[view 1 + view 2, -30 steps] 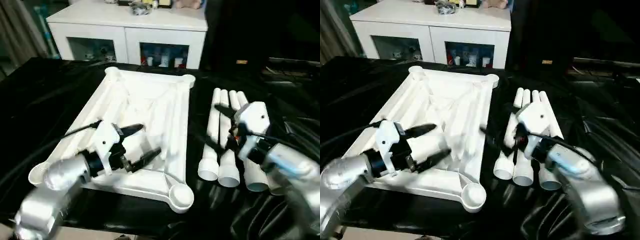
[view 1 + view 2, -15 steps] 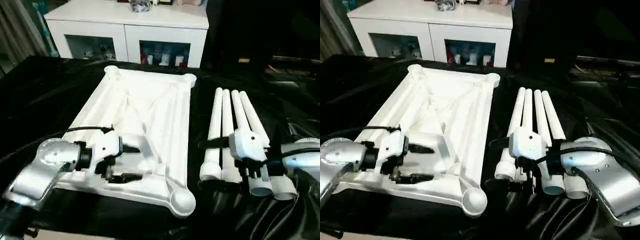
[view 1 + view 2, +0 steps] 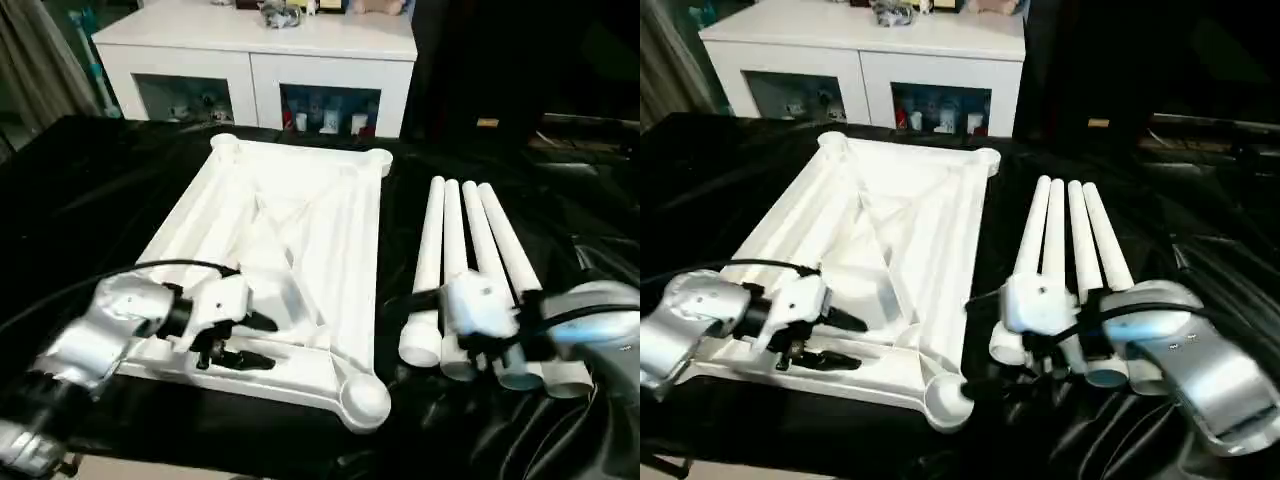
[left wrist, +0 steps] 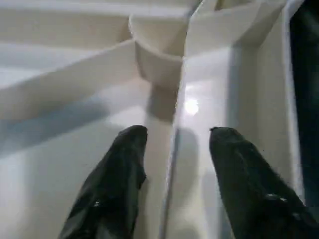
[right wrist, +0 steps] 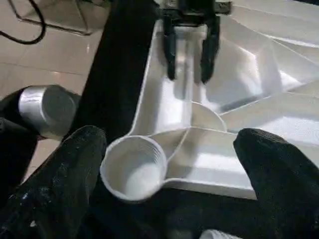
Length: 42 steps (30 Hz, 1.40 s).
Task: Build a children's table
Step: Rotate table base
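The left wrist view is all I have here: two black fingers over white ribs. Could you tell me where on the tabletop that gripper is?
Observer: The left gripper is over the near end of the upturned tabletop, fingers apart astride a rib.
Operator: Thank you. Are the legs fitted?
Observer: No. Four legs lie side by side on the black cloth, on the tabletop's right.
Operator: And the right gripper?
Observer: The right gripper is open, near the legs' near ends, facing the near right corner socket.
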Motion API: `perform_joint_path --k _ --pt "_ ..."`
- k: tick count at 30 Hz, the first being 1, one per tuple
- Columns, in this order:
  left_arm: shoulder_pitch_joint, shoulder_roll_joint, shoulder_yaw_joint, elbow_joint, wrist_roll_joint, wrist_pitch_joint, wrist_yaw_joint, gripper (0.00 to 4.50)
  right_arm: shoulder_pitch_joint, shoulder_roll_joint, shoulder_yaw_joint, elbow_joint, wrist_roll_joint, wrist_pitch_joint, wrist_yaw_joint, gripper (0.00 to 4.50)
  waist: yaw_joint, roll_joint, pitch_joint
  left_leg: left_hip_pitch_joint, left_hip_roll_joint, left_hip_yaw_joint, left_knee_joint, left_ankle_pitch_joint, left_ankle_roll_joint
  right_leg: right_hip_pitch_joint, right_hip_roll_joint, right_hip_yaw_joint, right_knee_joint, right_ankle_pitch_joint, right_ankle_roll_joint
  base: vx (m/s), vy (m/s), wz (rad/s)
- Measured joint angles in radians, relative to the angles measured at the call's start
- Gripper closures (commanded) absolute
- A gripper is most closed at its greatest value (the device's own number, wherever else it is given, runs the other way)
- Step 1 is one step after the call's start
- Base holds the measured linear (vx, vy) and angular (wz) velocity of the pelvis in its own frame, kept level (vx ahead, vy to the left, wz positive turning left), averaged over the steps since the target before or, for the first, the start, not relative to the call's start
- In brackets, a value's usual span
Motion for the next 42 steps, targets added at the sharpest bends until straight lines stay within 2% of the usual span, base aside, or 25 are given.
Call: perform_joint_path --k 2,6,8,18,22,27,31,37,42 --pt "-0.014 -0.001 -0.008 0.035 0.017 -0.020 0.004 2.52 0.000 0.001 0.003 0.000 -0.005 0.000 0.000 0.00 0.000 0.001 0.000 0.000 0.000 0.000 0.000 0.000 0.000 0.000 0.000 0.000 0.000 0.000 0.000 0.000 0.000 0.00" --pt "-0.047 -0.003 -0.032 0.102 0.062 -0.059 0.013 2.69 0.000 0.005 0.026 -0.001 -0.021 0.000 -0.002 0.00 0.000 0.002 0.000 0.000 0.000 0.000 0.000 0.000 0.000 0.000 0.000 0.000 0.000 0.000 0.000 0.000 0.000 0.00" --pt "-0.049 -0.003 -0.037 0.121 0.086 -0.072 0.021 2.95 0.000 0.005 0.035 -0.003 -0.023 0.000 -0.004 0.00 0.000 0.003 0.000 0.000 0.000 0.000 0.000 0.000 0.000 0.000 0.000 0.000 0.000 0.000 0.000 0.000 0.000 0.00" --pt "-0.063 -0.025 -0.038 0.174 0.107 -0.115 0.040 3.74 0.000 0.036 0.044 -0.016 -0.042 0.000 -0.030 0.00 0.001 0.009 -0.004 0.001 0.000 0.000 0.000 0.000 0.000 0.001 0.000 0.000 0.000 0.001 -0.001 0.000 0.000 0.00" --pt "-0.064 -0.038 -0.034 0.179 0.109 -0.115 0.045 3.93 0.000 0.056 0.063 -0.016 -0.055 -0.001 -0.048 0.00 0.001 0.009 -0.004 0.001 0.000 0.000 0.000 0.000 0.000 0.001 0.000 0.000 0.001 0.002 -0.002 0.000 0.000 0.00" --pt "-0.067 -0.039 -0.029 0.206 0.120 -0.132 0.073 4.44 0.000 0.067 0.068 -0.012 -0.065 -0.002 -0.068 0.00 -0.004 0.009 -0.004 0.002 0.001 0.000 0.000 0.000 0.000 0.000 0.000 -0.001 0.000 0.003 0.003 0.000 0.000 0.00" --pt "-0.081 -0.038 -0.029 0.239 0.137 -0.155 0.107 4.44 0.000 0.082 0.072 -0.008 -0.078 -0.003 -0.082 0.00 -0.009 0.009 -0.004 0.003 0.001 0.000 -0.001 0.000 0.000 -0.001 0.000 -0.001 0.000 0.003 0.003 0.000 0.000 0.00" --pt "-0.107 -0.020 -0.012 0.314 0.157 -0.201 0.150 4.44 0.000 0.086 0.072 0.018 -0.107 -0.021 -0.113 0.00 -0.026 0.009 -0.004 0.003 0.001 0.000 -0.001 0.000 0.000 -0.003 0.000 -0.002 0.000 0.004 0.003 0.000 0.000 0.00" --pt "-0.129 -0.004 -0.009 0.348 0.176 -0.214 0.169 4.44 0.000 0.094 0.072 0.029 -0.121 -0.030 -0.123 0.00 -0.028 0.009 -0.004 0.004 0.001 0.000 -0.001 0.000 0.000 -0.004 0.000 -0.002 -0.001 0.007 -0.003 0.000 0.000 0.00"
